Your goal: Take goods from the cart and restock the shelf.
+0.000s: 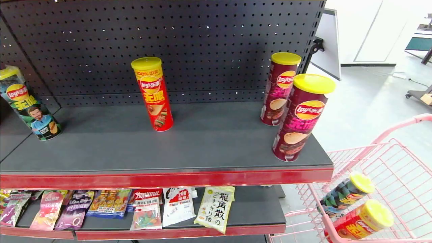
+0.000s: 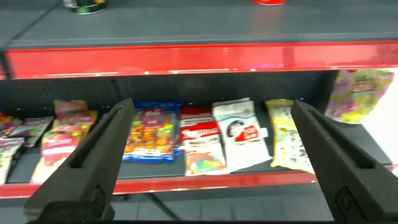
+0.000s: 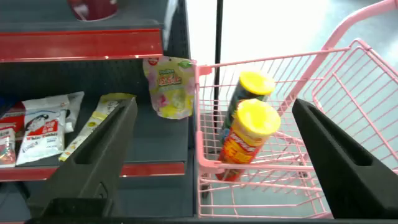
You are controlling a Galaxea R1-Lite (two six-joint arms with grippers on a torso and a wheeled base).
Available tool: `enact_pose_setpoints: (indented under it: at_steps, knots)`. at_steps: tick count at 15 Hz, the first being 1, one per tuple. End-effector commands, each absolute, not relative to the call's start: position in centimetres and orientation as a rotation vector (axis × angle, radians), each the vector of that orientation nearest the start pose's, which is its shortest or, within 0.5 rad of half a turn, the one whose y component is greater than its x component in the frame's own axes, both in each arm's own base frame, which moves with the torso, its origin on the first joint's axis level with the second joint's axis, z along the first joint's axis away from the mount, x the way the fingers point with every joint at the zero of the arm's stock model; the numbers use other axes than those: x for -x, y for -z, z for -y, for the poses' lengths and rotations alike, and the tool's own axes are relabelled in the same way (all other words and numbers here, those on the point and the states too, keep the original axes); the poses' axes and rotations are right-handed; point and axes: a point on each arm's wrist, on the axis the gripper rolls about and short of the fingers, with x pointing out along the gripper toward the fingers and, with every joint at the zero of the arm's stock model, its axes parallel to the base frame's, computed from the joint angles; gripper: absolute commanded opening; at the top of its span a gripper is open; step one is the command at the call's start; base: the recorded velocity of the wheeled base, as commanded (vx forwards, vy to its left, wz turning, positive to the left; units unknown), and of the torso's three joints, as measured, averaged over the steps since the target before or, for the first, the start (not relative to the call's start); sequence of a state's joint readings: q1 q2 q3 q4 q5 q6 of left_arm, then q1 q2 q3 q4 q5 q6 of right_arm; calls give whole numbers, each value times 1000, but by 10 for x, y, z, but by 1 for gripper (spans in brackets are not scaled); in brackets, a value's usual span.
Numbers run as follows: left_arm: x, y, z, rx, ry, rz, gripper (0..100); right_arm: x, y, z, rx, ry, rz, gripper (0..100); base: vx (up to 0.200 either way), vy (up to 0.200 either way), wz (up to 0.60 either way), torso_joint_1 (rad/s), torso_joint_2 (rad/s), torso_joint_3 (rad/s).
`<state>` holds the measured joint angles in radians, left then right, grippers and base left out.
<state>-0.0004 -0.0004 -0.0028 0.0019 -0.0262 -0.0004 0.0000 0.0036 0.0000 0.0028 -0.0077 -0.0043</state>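
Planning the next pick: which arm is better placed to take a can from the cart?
Probably right. The right gripper, jaws open, faces the cart holding the red can and dark can; the left gripper faces snack bags.

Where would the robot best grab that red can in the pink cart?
Grip the red can across its round body just below the yellow lid, coming from above through the open top of the cart; it leans lid-up, and wire walls block the sides.
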Motion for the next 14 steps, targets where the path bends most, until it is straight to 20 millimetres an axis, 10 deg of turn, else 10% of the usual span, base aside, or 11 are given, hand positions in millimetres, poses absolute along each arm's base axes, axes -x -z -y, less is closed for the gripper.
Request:
enact_pose_setpoints:
  at_steps: [1, 14]
  knots:
    - [23, -76, 1, 2, 26, 2, 100, 23, -75, 0, 6, 8, -6, 100, 0, 0, 0, 0, 0, 0]
    - [23, -76, 1, 2, 26, 2, 100, 23, -75, 0, 3, 9, -6, 100, 0, 0, -369, 3, 3, 2]
